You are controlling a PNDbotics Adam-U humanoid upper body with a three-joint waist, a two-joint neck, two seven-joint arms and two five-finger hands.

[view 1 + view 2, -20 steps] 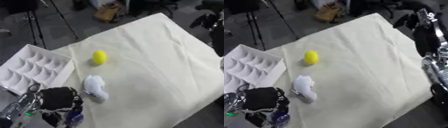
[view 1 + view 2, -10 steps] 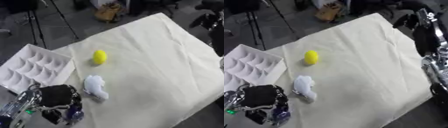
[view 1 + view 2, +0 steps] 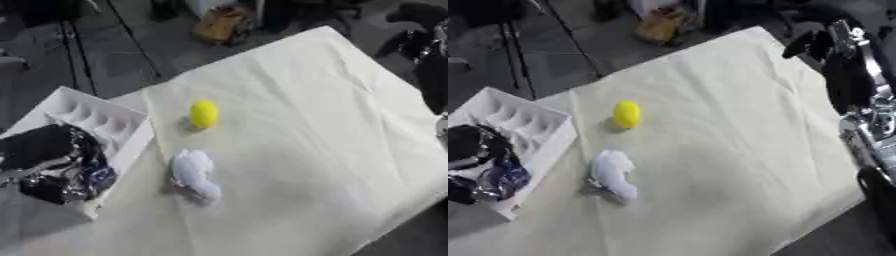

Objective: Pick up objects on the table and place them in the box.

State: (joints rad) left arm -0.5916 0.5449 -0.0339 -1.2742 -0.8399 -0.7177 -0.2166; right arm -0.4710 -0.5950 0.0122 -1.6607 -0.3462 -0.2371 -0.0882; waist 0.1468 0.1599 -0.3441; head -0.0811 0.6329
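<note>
A yellow ball [image 3: 203, 113] lies on the cream cloth, left of the middle. Nearer to me lies a white crumpled thing [image 3: 194, 172]. The white box [image 3: 85, 114] with several moulded pockets stands at the left edge. My left hand [image 3: 48, 150], black, hangs over the box's near end with its fingers curled round a small blue shiny thing [image 3: 98, 178]. My right arm comes down the right edge; its hand [image 3: 814, 41] shows dark at the upper right, away from the objects, its fingers not made out.
The cream cloth [image 3: 315, 120] covers the table, which lies askew. Tripod legs [image 3: 131, 35] and a brown bag [image 3: 223, 22] stand on the floor beyond the far edge. The table's right corner drops off near the lower right.
My left hand has moved up and to the left with the blue thing, from the cloth's near edge to over the box. The ball and the white thing have not moved.
</note>
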